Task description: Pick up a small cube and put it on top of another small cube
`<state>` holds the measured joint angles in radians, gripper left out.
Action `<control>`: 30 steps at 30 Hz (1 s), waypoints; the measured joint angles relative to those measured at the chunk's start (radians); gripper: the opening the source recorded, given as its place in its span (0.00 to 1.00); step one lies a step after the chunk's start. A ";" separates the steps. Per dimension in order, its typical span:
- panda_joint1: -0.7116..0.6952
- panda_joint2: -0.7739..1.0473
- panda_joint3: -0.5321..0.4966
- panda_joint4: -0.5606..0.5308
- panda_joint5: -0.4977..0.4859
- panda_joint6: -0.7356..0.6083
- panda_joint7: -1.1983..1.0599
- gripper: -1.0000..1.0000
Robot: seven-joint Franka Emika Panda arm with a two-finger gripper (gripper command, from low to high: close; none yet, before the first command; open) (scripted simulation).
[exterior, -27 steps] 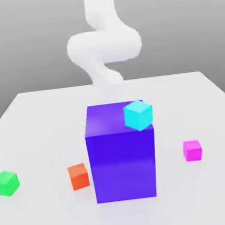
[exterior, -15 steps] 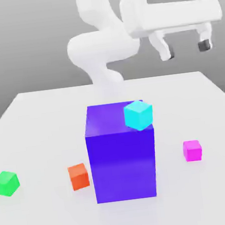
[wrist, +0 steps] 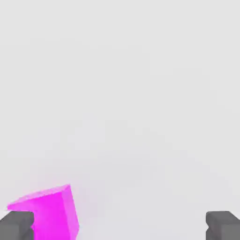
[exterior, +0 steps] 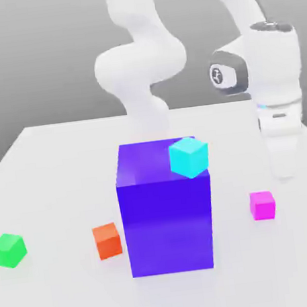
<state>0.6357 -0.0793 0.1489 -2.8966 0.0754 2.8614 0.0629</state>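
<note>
Exterior view: pink cube on desk, right of purple block, unlifted. Hand view: fingers spread wide, empty, pink cube beside one, off-centre. Remaining, likely: centre, grasp, lift, stack on another small cube.

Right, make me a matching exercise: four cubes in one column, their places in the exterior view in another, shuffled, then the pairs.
Things:
1. cyan cube
2. magenta cube
3. orange-red cube
4. green cube

Places:
A. on the table, far at the exterior view's left
B. atop the big purple block
C. on the table right of the block
D. on the table just left of the block

Pairs: 1-B, 2-C, 3-D, 4-A
</note>
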 joint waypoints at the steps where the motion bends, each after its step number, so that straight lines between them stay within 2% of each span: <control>1: 0.012 0.024 0.011 -0.018 -0.026 0.020 -0.002 0.50; 7: 0.070 0.201 -0.067 -0.002 -0.157 0.163 0.063 0.50; 11: 0.137 0.324 -0.138 0.017 -0.178 0.264 0.083 0.50; 12: 0.146 0.341 -0.145 0.020 -0.177 0.278 0.085 0.00; 19: 0.145 0.338 -0.146 0.020 -0.183 0.274 0.089 0.00; 25: 0.097 0.172 -0.084 -0.008 -0.121 0.138 0.038 0.00; 30: 0.100 0.046 -0.080 -0.021 -0.068 0.047 0.014 0.00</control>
<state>0.7360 -0.0330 0.0693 -2.9178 0.0074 2.9081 0.0766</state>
